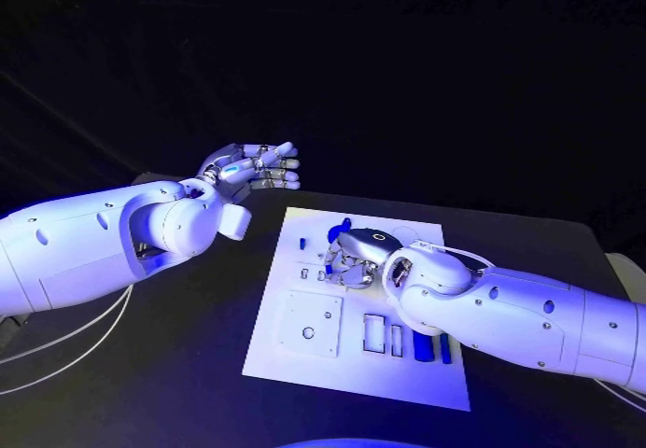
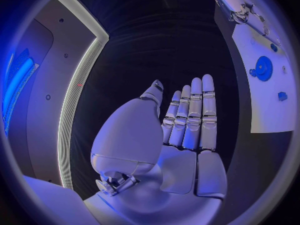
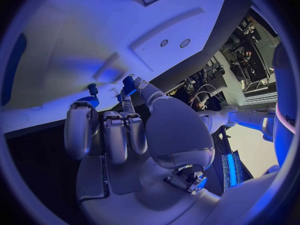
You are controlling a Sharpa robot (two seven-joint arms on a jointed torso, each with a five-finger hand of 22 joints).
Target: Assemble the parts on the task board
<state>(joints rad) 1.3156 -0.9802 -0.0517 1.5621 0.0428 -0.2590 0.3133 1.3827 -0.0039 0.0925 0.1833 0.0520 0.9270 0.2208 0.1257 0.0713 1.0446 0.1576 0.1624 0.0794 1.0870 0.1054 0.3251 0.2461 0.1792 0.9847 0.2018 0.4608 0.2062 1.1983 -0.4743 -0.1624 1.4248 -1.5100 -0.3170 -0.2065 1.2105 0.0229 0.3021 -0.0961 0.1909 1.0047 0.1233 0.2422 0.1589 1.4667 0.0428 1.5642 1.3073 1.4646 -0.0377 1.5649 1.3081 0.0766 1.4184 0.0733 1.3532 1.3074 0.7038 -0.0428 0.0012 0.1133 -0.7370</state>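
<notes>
The left arm comes in from the left edge of the head view and ends above and left of the board; its left hand is raised over the dark table, clear of everything; in the left wrist view the left hand is flat and empty, fingers straight and side by side, thumb out to the side.

The right arm reaches in from the lower right of the head view, its right hand bent down over the middle of the white task board; in the right wrist view the fingers curl toward the board, and the thumb and one fingertip pinch a small blue part well above the white surface; a round blue gear sits beside the fingertips.

On the board, near its upper edge in the head view, a blue gear lies partly behind the hand; blue bars lie in slots at the lower right, beside pale rectangular recesses.
</notes>
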